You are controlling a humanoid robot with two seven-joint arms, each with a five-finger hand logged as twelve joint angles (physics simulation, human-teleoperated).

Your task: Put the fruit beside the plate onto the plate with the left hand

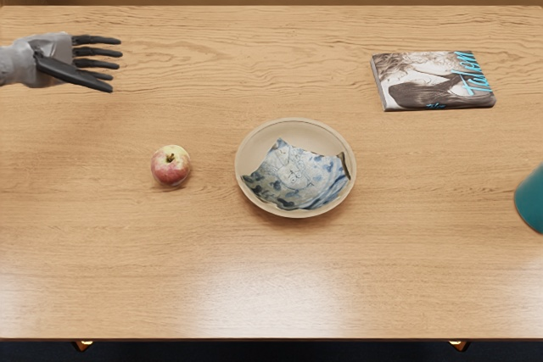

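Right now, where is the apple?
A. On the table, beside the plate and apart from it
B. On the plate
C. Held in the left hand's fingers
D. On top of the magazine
A: the apple sits on the table to the picture's left of the plate, with bare wood between them. The left hand is open near the far left edge, well away from the apple.

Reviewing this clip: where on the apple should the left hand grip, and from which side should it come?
Probably around its widest middle, coming from above and the left. The apple is round and upright, stem up, with nothing touching it, so its sides can be wrapped. The left hand is open, beyond it to the left, and the plate lies apart on its right.
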